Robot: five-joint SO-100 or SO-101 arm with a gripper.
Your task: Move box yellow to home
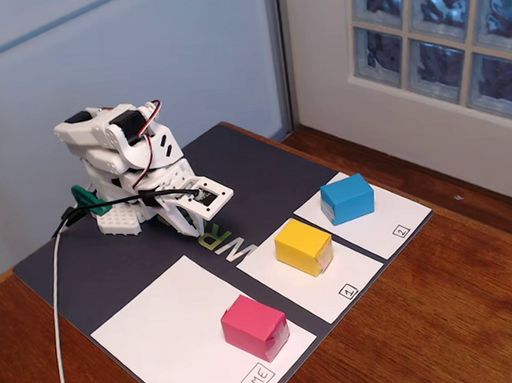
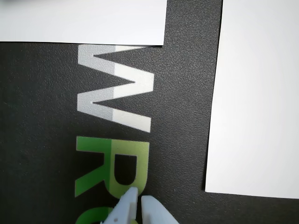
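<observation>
1. The box yellow [image 1: 303, 246] is a small cuboid in bright yellow paper with a glossy taped sheen. In the fixed view it sits on the white paper square marked "1" [image 1: 310, 275].
2. Home [image 1: 170, 338] is the largest sheet of flat white paper, with a boxed handwritten label at its near corner. It lies at about 7 o'clock from the yellow box.
3. A pink block [image 1: 254, 326], paper-wrapped and creased at its folds, stands on home near the label.
4. A blue block [image 1: 346, 198] of the same shape rests on the square marked "2" [image 1: 375, 219], at about 1 o'clock from the yellow box.
5. All three sheets lie on a dark mat [image 1: 236, 171] with a fine pebbled texture and printed white and green letters [image 2: 117, 93]; the mat sits on a reddish wooden table [image 1: 446, 309].
6. The white plastic arm [image 1: 123, 154] is folded low at the back of the mat, at about 10 o'clock from the yellow box and well apart from it.
7. In the wrist view the gripper [image 2: 138, 201] shows two pale tips pressed together over the green lettering; it is closed and empty.
</observation>
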